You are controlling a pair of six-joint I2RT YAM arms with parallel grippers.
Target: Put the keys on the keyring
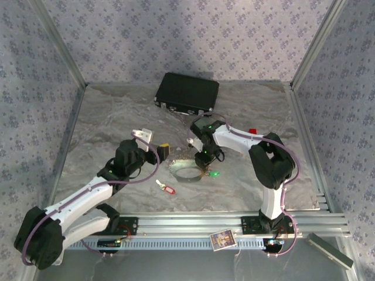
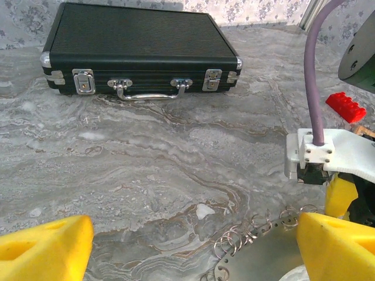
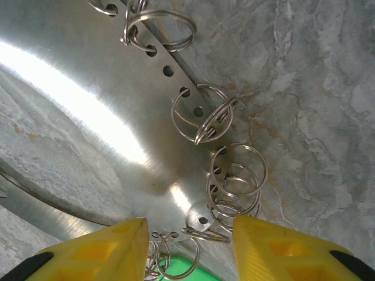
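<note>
**Tally by kind**

Two keys: one red-tagged key (image 1: 168,189) and one green-tagged key (image 1: 215,174). One keyring (image 1: 186,180), strung with several small split rings (image 3: 202,114) that are too overlapped to count exactly. One black case (image 1: 186,93). One red block (image 1: 253,130). One card (image 1: 222,240).

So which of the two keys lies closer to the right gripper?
The green-tagged key, just beside the right gripper; the red-tagged key lies apart, further left.
</note>
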